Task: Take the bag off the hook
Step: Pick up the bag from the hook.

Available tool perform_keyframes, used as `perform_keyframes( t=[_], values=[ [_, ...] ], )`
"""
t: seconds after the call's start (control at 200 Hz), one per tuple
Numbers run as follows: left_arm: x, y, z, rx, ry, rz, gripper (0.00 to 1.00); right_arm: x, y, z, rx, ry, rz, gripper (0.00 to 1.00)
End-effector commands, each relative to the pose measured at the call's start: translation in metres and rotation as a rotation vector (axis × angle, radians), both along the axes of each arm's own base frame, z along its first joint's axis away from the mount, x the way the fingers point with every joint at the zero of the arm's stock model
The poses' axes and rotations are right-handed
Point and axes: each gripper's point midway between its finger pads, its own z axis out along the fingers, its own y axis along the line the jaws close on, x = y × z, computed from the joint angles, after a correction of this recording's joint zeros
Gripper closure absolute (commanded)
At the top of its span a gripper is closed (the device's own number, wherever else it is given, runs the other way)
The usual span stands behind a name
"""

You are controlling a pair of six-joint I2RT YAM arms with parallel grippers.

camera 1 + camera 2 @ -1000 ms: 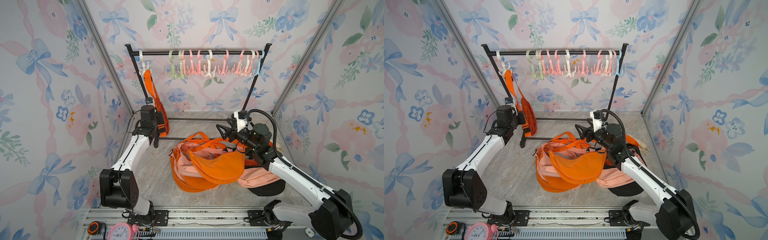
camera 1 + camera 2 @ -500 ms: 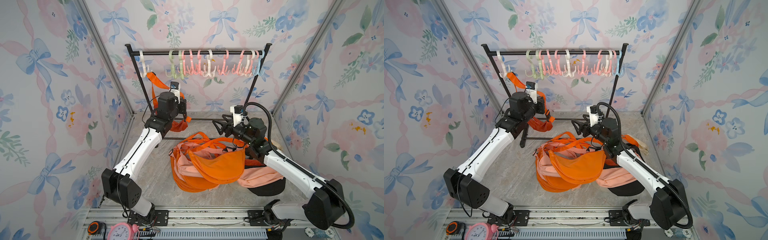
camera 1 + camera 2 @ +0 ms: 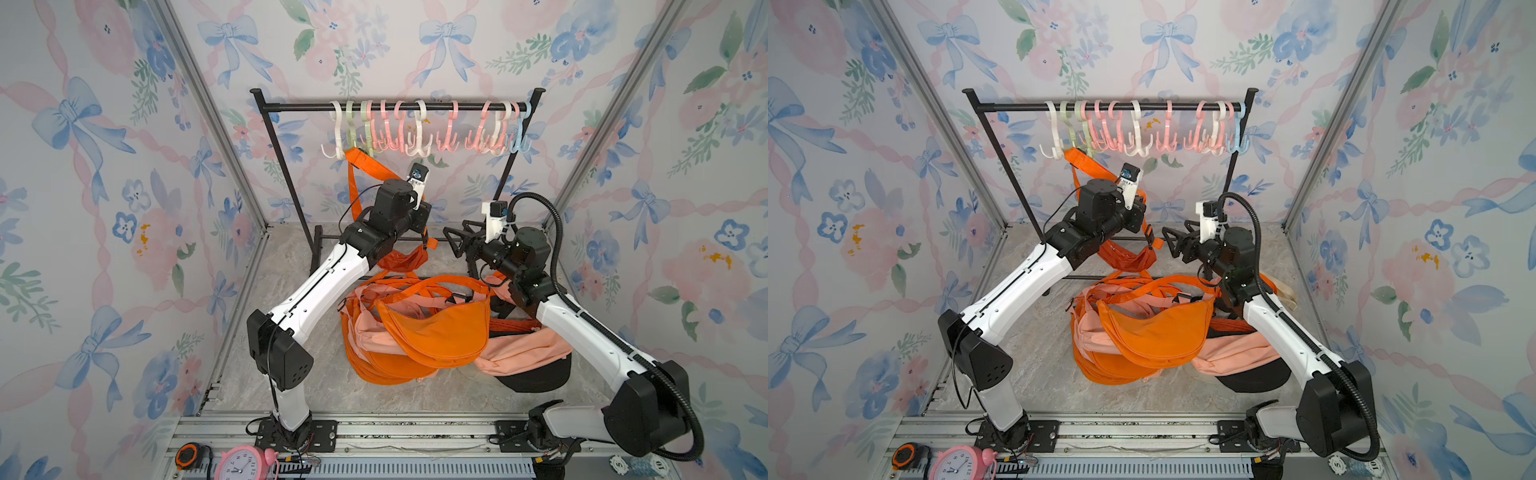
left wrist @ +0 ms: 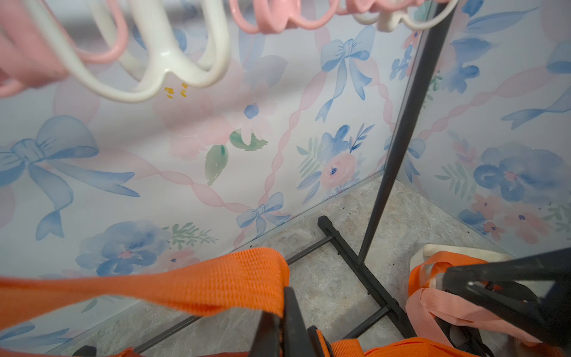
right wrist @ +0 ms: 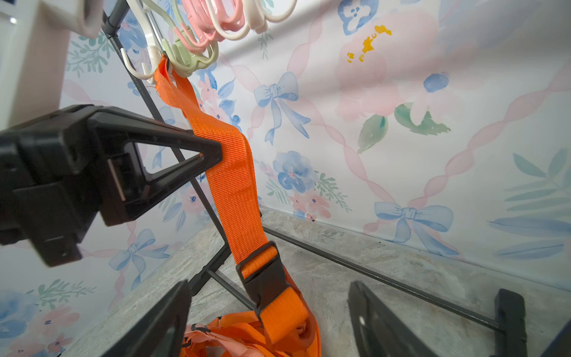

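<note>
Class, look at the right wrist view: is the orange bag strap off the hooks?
No, the orange strap runs up to the hooks, and its upper end is caught there.

left gripper (image 4: 279,309): jaws cropped at frame edge in its wrist view; hidden behind left arm (image 3: 316,286) in both top views.
bag (image 3: 403,259): body partly behind same arm.
hooks (image 4: 173,71): blurred, tops cropped.
clock (image 3: 239,465): lower part cropped.

Orange bag (image 3: 401,259) hangs by its strap (image 3: 365,164) from the leftmost hook (image 3: 350,129) on the rail (image 3: 469,107). Right gripper (image 3: 453,241), jaws apart, stands just right of the bag.
</note>
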Motion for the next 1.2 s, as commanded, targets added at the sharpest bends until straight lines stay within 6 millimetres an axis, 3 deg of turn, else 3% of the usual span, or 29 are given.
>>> perform_keyframes(
  t=[0.0,0.17,0.365,0.495,0.735,0.895,1.195],
  values=[
    [-0.018,0.018,0.028,-0.008,-0.048,0.008,1.00,0.010,0.001,0.019,0.017,-0.028,0.025,0.19],
    [-0.048,0.046,0.040,-0.016,-0.067,0.029,1.00,0.031,0.010,0.031,0.025,-0.043,0.054,0.18],
    [-0.075,0.081,0.044,-0.022,-0.084,0.067,1.00,0.052,0.045,0.043,0.069,-0.077,0.154,0.18],
    [-0.089,0.108,0.040,-0.039,-0.081,0.104,1.00,0.067,0.084,0.034,0.051,-0.101,0.220,0.16],
    [-0.109,0.160,0.042,-0.066,-0.104,0.175,1.00,0.073,0.154,0.035,0.042,-0.192,0.321,0.13],
    [-0.120,0.173,0.040,-0.056,-0.103,0.187,1.00,0.077,0.193,0.034,0.069,-0.236,0.367,0.00],
    [-0.135,0.182,0.031,-0.033,-0.082,0.189,1.00,0.095,0.236,0.033,0.144,-0.337,0.309,0.01]
  ],
)
